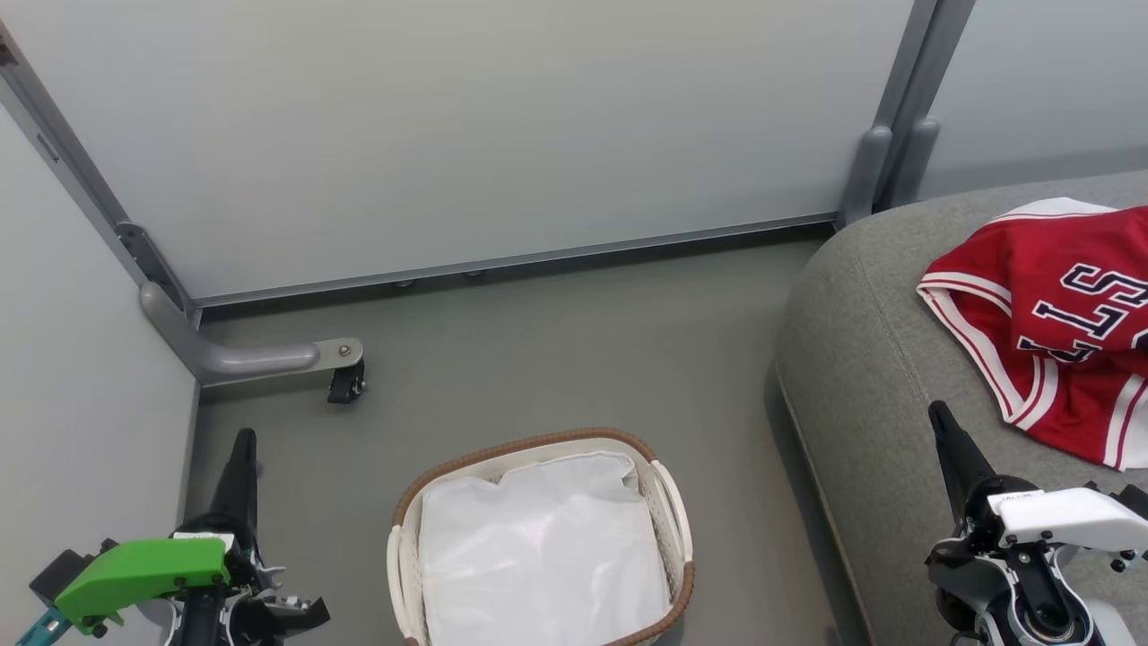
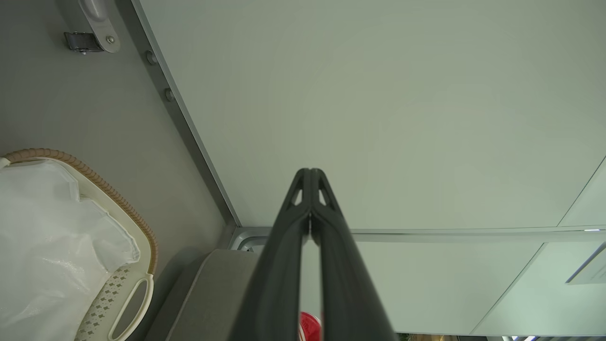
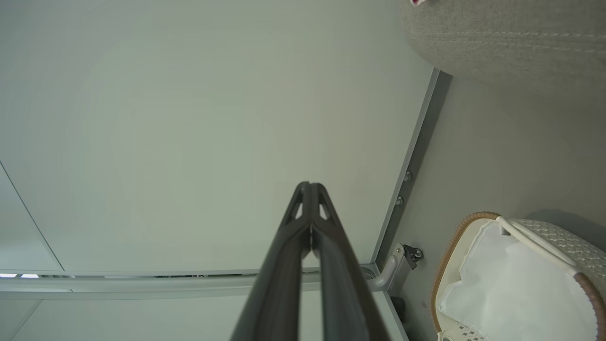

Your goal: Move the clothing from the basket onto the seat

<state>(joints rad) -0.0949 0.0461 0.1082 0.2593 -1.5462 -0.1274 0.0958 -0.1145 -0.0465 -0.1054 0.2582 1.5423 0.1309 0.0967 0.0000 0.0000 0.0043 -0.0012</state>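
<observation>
The red clothing [image 1: 1049, 323] with striped trim and dark lettering lies spread on the grey seat [image 1: 861, 359] at the right. On the floor at the bottom centre stands the basket [image 1: 668, 502], white with a brown woven rim, holding a white liner. My left gripper [image 1: 244, 440] is at the lower left, shut and empty, left of the basket. Low at the right, my right gripper [image 1: 938, 414] is shut and empty over the seat's front part, just left of the clothing. In the wrist views both pairs of fingers [image 2: 310, 177] [image 3: 308, 189] are pressed together, and the basket [image 2: 135, 222] [image 3: 450, 255] shows beside them.
Pale partition panels [image 1: 466, 126] close off the back and left. A grey metal foot with a small black caster [image 1: 345, 384] juts onto the floor at the back left. Grey floor [image 1: 583, 350] lies between the panels, basket and seat.
</observation>
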